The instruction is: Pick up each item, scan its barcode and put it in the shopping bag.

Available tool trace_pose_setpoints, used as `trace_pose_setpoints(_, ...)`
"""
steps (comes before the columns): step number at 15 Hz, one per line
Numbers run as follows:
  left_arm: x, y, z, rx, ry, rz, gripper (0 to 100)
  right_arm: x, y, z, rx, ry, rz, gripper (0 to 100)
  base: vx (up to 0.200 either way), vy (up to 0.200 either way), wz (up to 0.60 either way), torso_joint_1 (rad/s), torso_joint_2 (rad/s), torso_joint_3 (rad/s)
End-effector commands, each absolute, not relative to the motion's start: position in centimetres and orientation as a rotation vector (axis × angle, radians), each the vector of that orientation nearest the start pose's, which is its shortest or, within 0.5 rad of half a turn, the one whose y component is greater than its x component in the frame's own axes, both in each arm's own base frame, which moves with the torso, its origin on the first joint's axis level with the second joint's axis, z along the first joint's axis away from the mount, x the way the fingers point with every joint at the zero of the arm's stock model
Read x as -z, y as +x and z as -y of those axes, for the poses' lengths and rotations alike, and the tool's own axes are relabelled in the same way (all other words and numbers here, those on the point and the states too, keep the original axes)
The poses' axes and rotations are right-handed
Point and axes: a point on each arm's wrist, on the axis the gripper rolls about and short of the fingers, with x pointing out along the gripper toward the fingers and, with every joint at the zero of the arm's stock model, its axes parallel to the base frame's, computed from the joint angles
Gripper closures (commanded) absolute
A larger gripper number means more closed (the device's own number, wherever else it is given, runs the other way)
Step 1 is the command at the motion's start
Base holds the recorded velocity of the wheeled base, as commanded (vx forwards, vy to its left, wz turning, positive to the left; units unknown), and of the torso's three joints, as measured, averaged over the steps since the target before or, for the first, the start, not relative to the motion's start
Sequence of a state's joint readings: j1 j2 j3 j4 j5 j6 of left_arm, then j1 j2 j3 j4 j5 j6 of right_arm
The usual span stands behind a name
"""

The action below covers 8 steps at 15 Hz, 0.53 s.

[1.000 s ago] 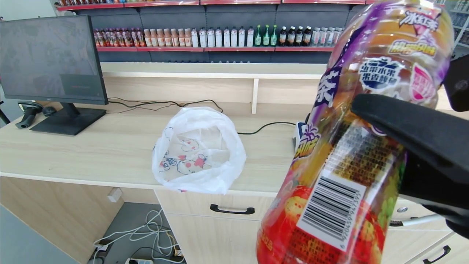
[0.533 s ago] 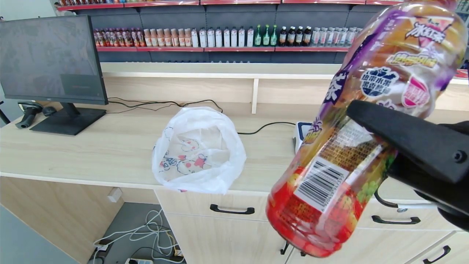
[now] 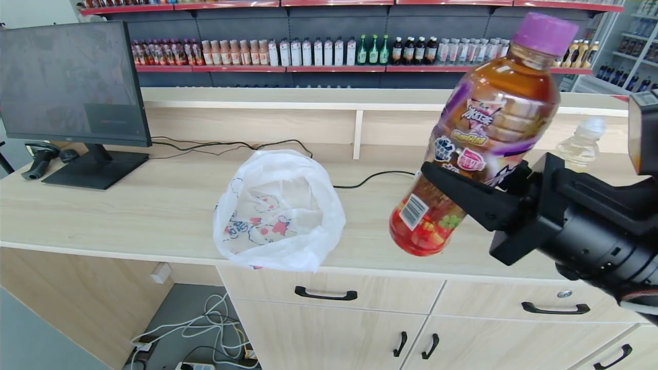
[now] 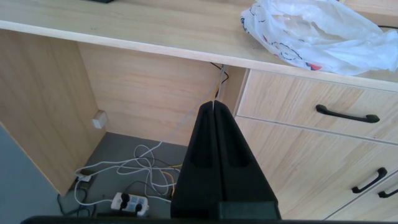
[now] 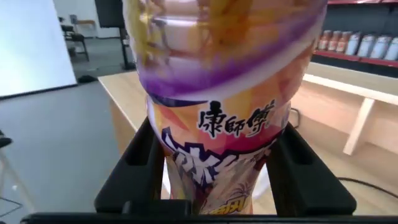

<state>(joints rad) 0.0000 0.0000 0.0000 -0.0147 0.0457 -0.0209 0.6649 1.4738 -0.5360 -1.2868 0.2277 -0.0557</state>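
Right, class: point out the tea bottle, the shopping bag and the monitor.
tea bottle (image 3: 501, 100), head view, amber shoulder below the cap.
shopping bag (image 3: 288, 257), head view, near white wall.
monitor (image 3: 67, 77), head view, dark screen.

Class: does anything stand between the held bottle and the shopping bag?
Nothing visible does. Only bare counter lies between the tea bottle and the open shopping bag; a black cable runs farther back.

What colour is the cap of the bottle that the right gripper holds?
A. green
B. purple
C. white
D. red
B: the bottle clamped in the right gripper has a purple cap on top.
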Motion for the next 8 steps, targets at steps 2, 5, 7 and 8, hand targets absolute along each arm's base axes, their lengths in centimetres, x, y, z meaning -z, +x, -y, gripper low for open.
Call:
trace_pose_setpoints(2,-7.7,-2.3,-0.1,-0.046,-0.022,0.014,100,-23.1,19.9,-15.4,-0.682,-0.054,0.366,100,0.0,0.0,0.0,0.0,0.0,0.0)
trace_pose_setpoints(5,-7.7,-2.3,-0.1,-0.046,-0.022,0.014,100,-25.0,21.6,-15.4,-0.53,-0.047,0.427,100,0.0,0.0,0.0,0.0,0.0,0.0)
trace_pose_setpoints(7,-7.7,-2.3,-0.1,-0.046,-0.022,0.014,100,-24.6,22.4,-14.8,-0.492,-0.074,0.416,100,0.0,0.0,0.0,0.0,0.0,0.0)
trace_pose_setpoints(8,-7.7,-2.3,-0.1,-0.046,-0.022,0.014,100,-24.0,23.2,-14.1,-0.462,-0.088,0.393,100,0.0,0.0,0.0,0.0,0.0,0.0)
